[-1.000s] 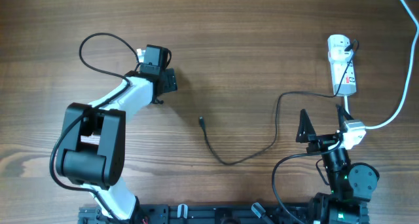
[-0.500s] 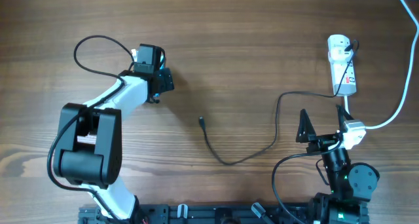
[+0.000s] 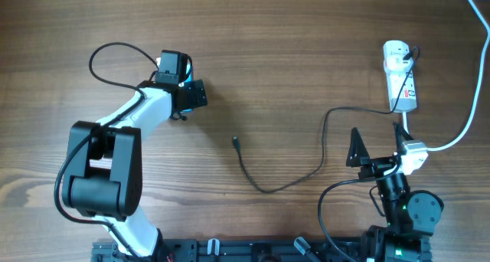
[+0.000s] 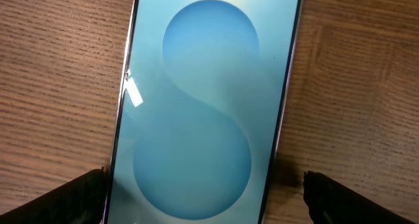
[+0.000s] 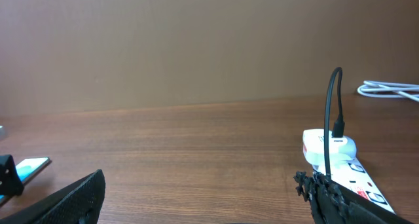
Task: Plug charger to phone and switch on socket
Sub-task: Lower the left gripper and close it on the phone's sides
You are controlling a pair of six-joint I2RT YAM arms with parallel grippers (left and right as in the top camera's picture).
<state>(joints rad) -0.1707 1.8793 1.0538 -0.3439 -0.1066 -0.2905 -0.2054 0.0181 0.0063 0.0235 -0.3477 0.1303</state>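
Note:
The phone (image 4: 203, 86) lies flat on the wood, its cyan screen filling the left wrist view. My left gripper (image 4: 204, 185) is open and straddles it: the left finger is at the phone's edge, the right finger a small gap off. In the overhead view the left gripper (image 3: 186, 96) hides the phone. The charger connector tip (image 3: 236, 142) lies loose mid-table. Its black cable (image 3: 269, 189) loops right and up to the plug in the socket (image 3: 400, 84). My right gripper (image 3: 357, 150) is open and empty, below the socket (image 5: 325, 144).
A thick white cable (image 3: 459, 135) runs from the top right corner down past the right gripper to the socket. A sliver of the phone (image 5: 29, 166) shows at the far left of the right wrist view. Bare wood lies between the connector tip and the left gripper.
My left gripper shifted slightly left, then back right a little, staying over the phone. The right arm, the charger and the socket have not moved.

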